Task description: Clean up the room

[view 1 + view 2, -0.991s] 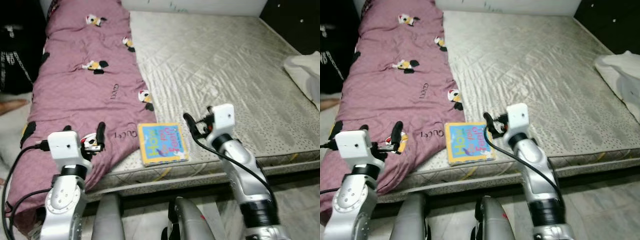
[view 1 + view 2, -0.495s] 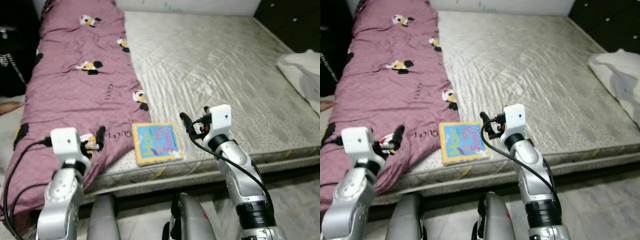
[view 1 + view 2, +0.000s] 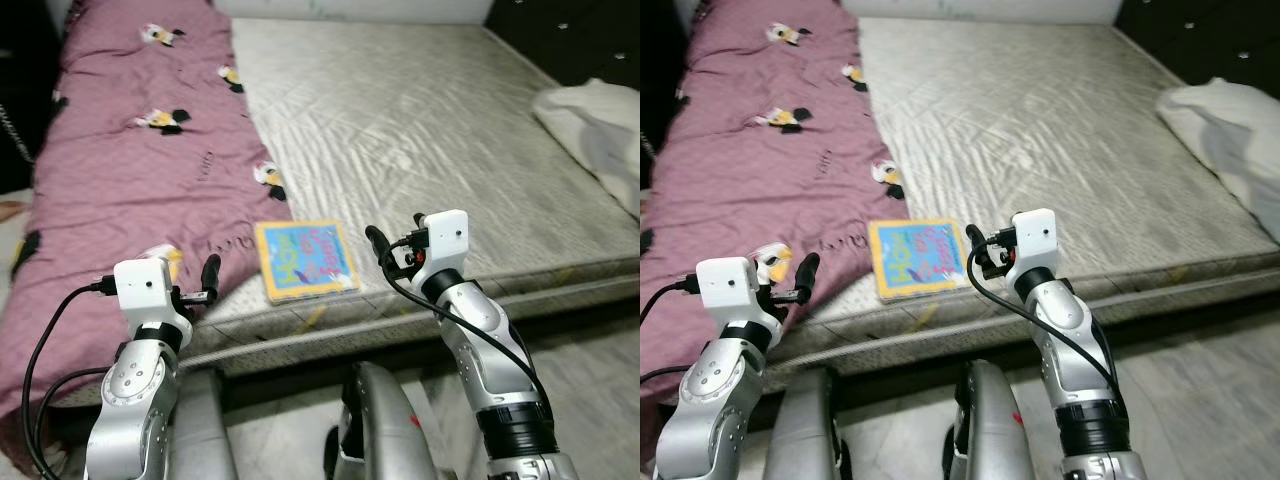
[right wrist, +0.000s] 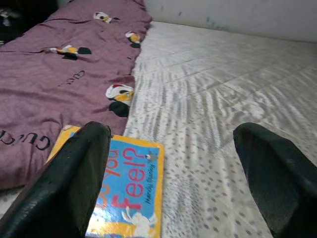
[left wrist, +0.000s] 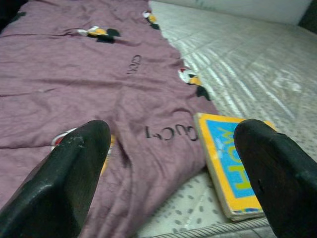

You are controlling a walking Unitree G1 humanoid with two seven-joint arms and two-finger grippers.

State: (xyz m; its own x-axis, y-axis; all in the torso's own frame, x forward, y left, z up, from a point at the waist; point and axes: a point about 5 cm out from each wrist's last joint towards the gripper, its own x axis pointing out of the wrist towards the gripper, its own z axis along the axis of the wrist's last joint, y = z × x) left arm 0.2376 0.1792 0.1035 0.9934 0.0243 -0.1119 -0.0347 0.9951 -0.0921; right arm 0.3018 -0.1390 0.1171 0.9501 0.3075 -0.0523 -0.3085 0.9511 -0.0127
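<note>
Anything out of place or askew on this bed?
A blue and yellow children's book lies loose near the bare mattress's front edge, beside the purple blanket. The blanket covers only the robot's left side. White bedding is heaped at the right edge.

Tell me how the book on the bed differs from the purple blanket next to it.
The book is a small, flat, stiff rectangle; the purple blanket is a long, soft, wrinkled sheet running up the bed's left side. The book has a blue cover with a yellow border and large lettering; the blanket is plain purple with scattered cartoon patches. The book lies near the mattress's front edge; the blanket drapes over that edge. Both rest on the mattress, untouched by either gripper.
</note>
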